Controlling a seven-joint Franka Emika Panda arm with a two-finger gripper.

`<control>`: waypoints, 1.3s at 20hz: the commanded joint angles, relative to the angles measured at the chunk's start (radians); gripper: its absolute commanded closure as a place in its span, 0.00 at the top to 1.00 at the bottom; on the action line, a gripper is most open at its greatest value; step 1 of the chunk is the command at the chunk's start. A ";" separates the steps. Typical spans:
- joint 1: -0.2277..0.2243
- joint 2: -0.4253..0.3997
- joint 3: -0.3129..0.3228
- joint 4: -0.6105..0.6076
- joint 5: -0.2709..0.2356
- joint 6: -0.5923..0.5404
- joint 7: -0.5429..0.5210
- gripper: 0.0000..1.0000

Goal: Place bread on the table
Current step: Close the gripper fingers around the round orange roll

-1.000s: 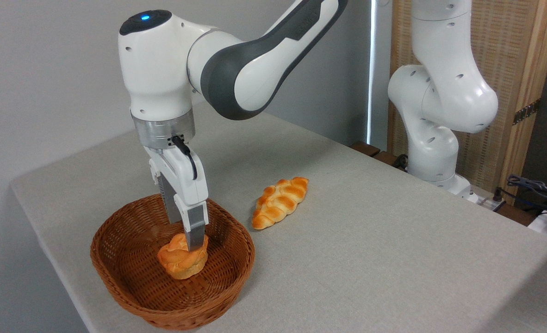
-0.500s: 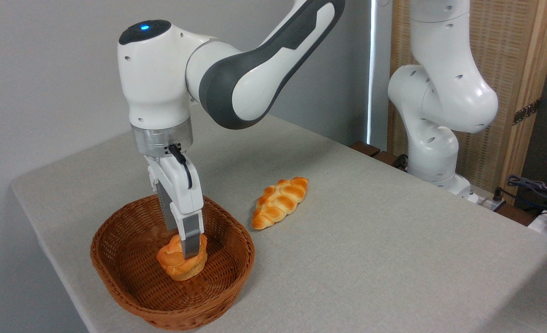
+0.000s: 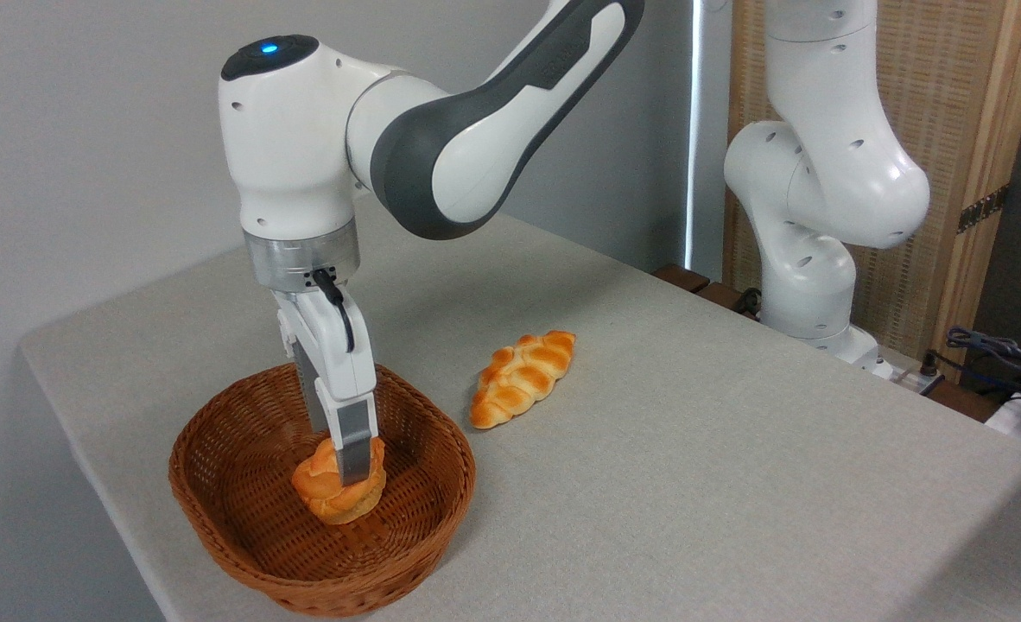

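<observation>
The claw (image 3: 348,471) pointed straight down into the wicker basket (image 3: 217,510) and was open over the bread (image 3: 325,497), its near finger at the bun's right side. The bread sat low inside the basket; whether it touched the basket floor could not be told. The braided loaf (image 3: 521,377) lay on the bench (image 3: 692,484), just right of the basket
</observation>
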 commanded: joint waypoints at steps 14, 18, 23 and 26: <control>-0.001 -0.006 0.028 -0.001 0.011 0.019 0.100 1.00; -0.001 0.003 0.028 -0.002 0.013 0.019 0.101 1.00; -0.003 0.012 0.025 -0.005 0.011 0.017 0.101 1.00; -0.003 0.015 0.025 -0.005 0.013 0.017 0.101 1.00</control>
